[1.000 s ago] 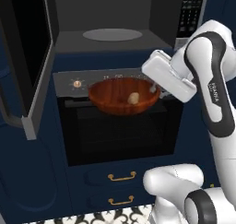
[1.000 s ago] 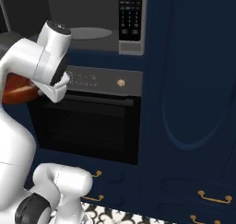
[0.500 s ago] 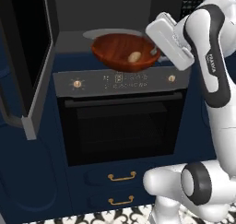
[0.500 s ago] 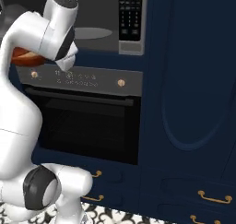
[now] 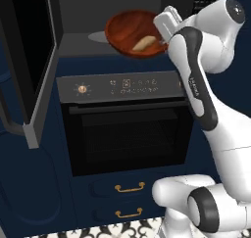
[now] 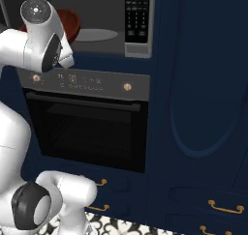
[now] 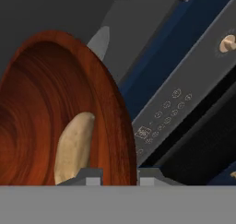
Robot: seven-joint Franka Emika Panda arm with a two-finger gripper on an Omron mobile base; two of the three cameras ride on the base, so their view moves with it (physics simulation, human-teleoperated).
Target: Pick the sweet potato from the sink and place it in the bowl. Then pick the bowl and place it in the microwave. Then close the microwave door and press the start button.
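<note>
The reddish-brown bowl (image 5: 128, 30) hangs tilted at the mouth of the open microwave (image 5: 78, 16), just above its floor. My gripper (image 5: 162, 38) is shut on the bowl's right rim. The tan sweet potato (image 5: 142, 44) lies inside the bowl, near the gripped side. In the hand view the bowl (image 7: 41, 103) looms large, with the sweet potato (image 7: 73, 147) low in it and the rim between my gripper (image 7: 120, 178) tips. The microwave door (image 5: 30, 60) stands swung open at the left. From the right base view, part of the bowl (image 6: 70, 22) shows behind my arm.
A grey turntable plate (image 5: 97, 36) lies on the microwave floor behind the bowl. The keypad strip (image 6: 137, 16) is right of the cavity. Below sits the black oven (image 5: 125, 131) with its knob panel (image 7: 184, 103). Dark blue cabinets (image 6: 203, 94) stand to the right.
The arm has lifted the bowl and sweet potato from in front of the oven panel up to the microwave opening. The grip has stayed the same.
</note>
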